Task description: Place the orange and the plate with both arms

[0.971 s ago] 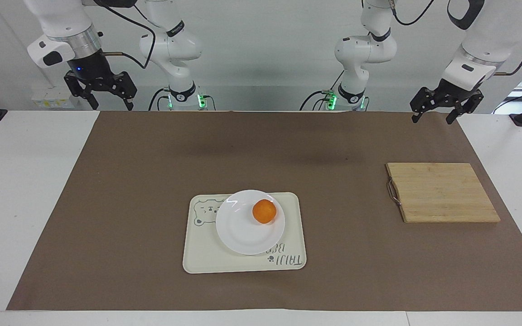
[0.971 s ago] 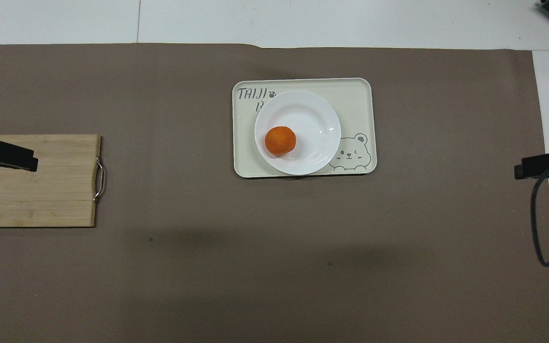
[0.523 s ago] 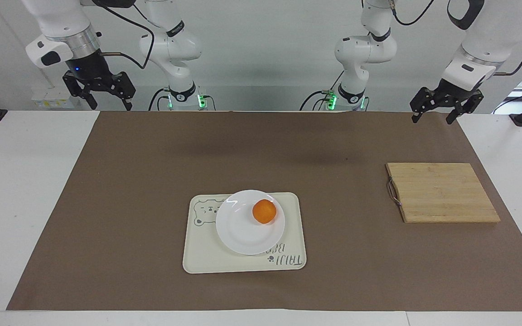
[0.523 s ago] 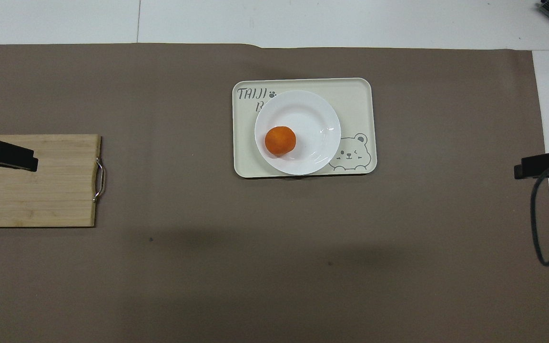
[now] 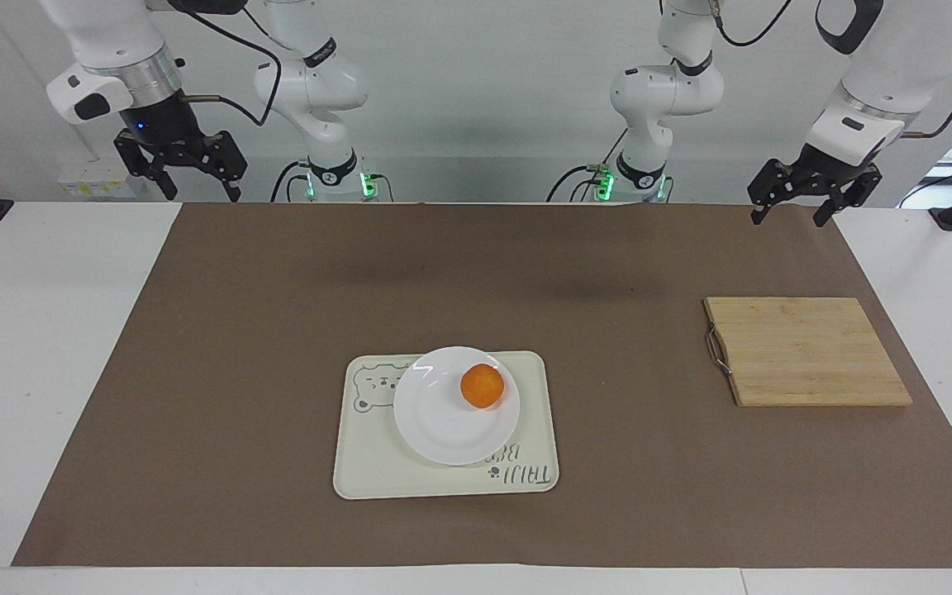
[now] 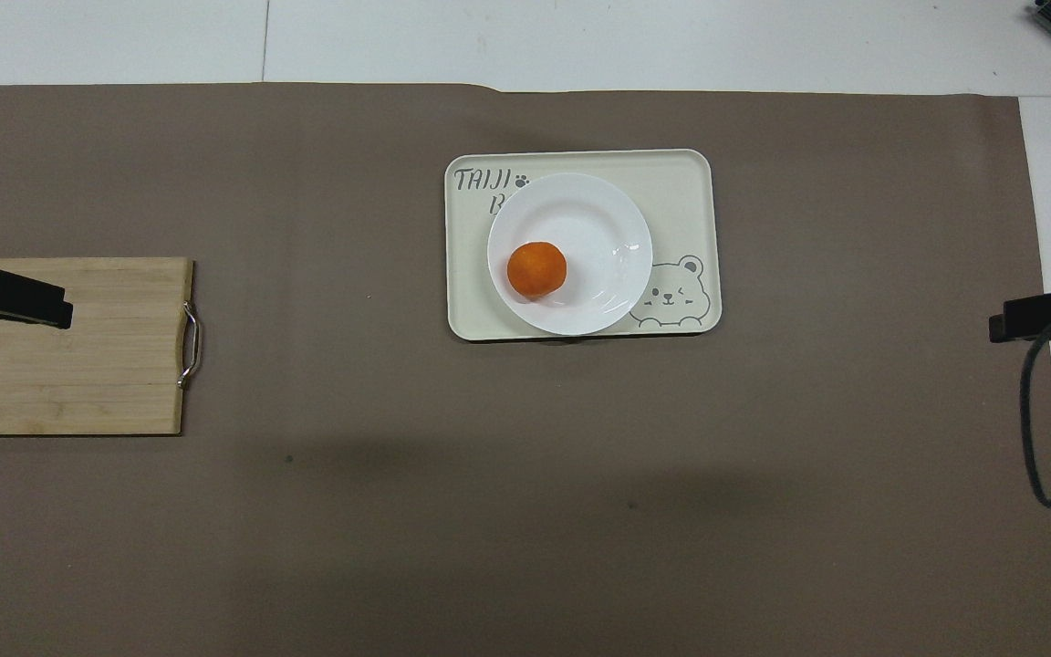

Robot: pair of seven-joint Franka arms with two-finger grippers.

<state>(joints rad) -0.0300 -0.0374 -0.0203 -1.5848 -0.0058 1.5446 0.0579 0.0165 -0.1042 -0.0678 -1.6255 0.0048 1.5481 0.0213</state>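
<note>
Both end effectors stand released and empty: we see the left end effector (image 5: 795, 207) and the right end effector (image 5: 191, 180) raised at opposite ends of the worktop (image 5: 46, 330). We find the orange (image 5: 483, 386) on the plate (image 5: 443, 421), which sits on the tray (image 5: 368, 471).

White arms (image 5: 315, 74), black pincers (image 5: 796, 201)

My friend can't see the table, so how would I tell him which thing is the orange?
Find the cream tray with a bear print in the middle of the brown mat. A round white plate sits on it, and the orange lies on that plate. It is the only small, round, bright thing there.
</note>
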